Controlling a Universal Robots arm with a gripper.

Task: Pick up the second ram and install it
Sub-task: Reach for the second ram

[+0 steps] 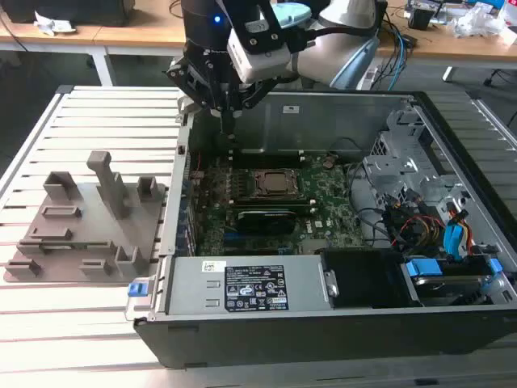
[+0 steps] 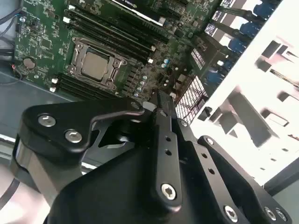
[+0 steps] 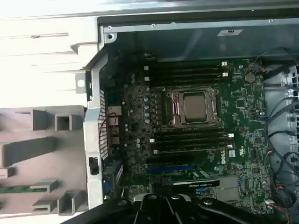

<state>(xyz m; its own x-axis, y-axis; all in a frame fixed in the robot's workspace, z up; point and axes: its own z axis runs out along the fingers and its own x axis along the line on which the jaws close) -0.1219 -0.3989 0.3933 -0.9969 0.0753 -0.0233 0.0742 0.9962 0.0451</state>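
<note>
The gripper (image 1: 229,121) looks like matt black metal, its screw heads (image 2: 169,190) bright and polished. The computer case (image 1: 339,109) is bare grey sheet metal with a dull sheen, the slatted table (image 1: 97,109) pale smooth metal. The holder (image 1: 89,234) is matt grey plastic. The motherboard (image 3: 243,140) is green lacquered board, the socket frame (image 3: 173,109) shiny metal; the second ram (image 3: 18,189) a flat green board, the desk (image 1: 137,32) light wood

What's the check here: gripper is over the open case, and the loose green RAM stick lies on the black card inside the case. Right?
Not quite. The gripper is over the open case, but the green RAM stick lies on the grey fixture outside the case, not on the black card. The first wrist view shows it.
</note>
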